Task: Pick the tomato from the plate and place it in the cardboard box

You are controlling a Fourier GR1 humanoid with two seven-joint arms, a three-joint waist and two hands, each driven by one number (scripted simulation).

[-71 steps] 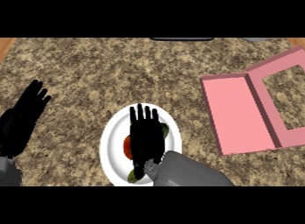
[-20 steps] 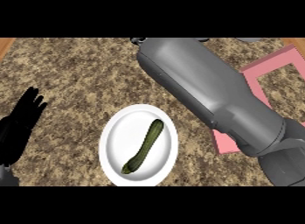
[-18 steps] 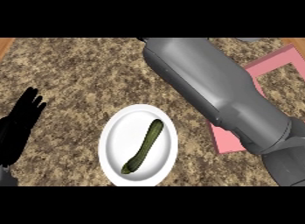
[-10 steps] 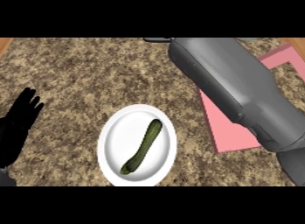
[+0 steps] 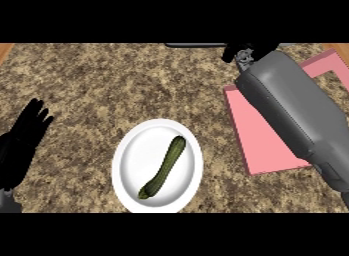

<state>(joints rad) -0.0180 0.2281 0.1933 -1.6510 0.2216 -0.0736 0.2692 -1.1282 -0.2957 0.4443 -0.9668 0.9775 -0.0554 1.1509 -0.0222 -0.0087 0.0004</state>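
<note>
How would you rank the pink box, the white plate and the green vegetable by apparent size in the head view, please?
1. Pink box, though the right forearm hides much of it.
2. White plate.
3. Green vegetable.

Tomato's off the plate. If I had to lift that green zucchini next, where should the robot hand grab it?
Probably at the middle of the zucchini, coming straight down from above. It lies flat on the white plate, long and slim, running from lower left to upper right, so fingers should close across its narrow width, not along it.
</note>
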